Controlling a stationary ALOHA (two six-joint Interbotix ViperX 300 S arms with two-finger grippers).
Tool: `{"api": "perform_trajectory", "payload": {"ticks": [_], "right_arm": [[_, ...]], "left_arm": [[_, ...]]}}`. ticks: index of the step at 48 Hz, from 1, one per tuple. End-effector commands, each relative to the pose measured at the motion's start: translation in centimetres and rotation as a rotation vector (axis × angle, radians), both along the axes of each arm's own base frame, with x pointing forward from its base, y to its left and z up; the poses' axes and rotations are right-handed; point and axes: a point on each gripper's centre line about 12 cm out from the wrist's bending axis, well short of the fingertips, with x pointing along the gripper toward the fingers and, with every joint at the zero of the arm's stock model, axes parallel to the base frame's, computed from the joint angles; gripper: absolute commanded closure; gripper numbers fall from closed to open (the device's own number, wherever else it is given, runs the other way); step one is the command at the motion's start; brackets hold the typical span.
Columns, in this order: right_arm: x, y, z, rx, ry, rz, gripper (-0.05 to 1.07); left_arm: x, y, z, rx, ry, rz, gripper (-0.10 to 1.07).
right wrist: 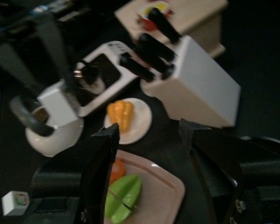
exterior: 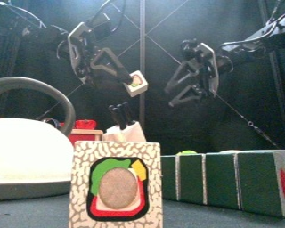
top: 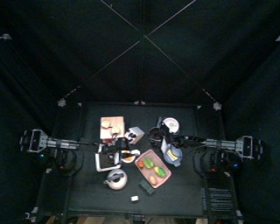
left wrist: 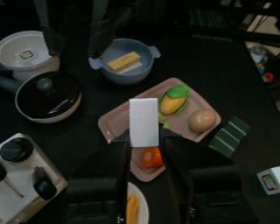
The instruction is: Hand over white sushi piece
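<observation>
The white sushi piece [left wrist: 143, 122] is a long white block held up in the air, with my left gripper [left wrist: 146, 149] shut on its lower end, beside the pink tray [left wrist: 116, 122]. In the front view the sushi piece [exterior: 135, 85] hangs high at the left gripper's [exterior: 118, 80] tip. A short way to its right is my right gripper [exterior: 191, 85], apart from it. The right gripper [right wrist: 154, 140] stands open with nothing between its fingers. In the right wrist view the sushi piece [right wrist: 59, 110] shows ahead of them.
The tray carries an orange piece [left wrist: 150, 158], a corn cob [left wrist: 174, 101] and a beige ball [left wrist: 202, 120]. Around it are a blue bowl [left wrist: 129, 61], a black pot [left wrist: 46, 94], a white knife block [right wrist: 192, 77] and a plate [right wrist: 133, 122]. Near the front camera stand a kettle [exterior: 26, 142] and sushi blocks [exterior: 115, 183].
</observation>
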Motion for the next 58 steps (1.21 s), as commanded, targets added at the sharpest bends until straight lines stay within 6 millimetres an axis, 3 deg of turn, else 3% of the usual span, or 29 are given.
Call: {"api": "perform_trajectory", "payload": {"ticks": [1, 20, 44, 58], "right_arm": [[1.1, 0.6, 1.4, -0.013, -0.052, 0.060, 0.13], [3.5, 2.0, 1.0, -0.026, -0.046, 0.151, 0.13], [3.9, 3.2, 1.7, -0.055, -0.065, 0.206, 0.13], [4.7, 2.9, 1.3, -0.052, -0.056, 0.202, 0.13]], "left_arm": [[0.0, 0.1, 1.3, -0.010, -0.071, -0.003, 0.37], [0.2, 0.3, 0.7, -0.066, -0.060, 0.035, 0.37], [0.4, 1.4, -0.2, -0.075, -0.036, 0.069, 0.37], [0.5, 1.4, -0.3, -0.074, -0.037, 0.068, 0.37]]}}
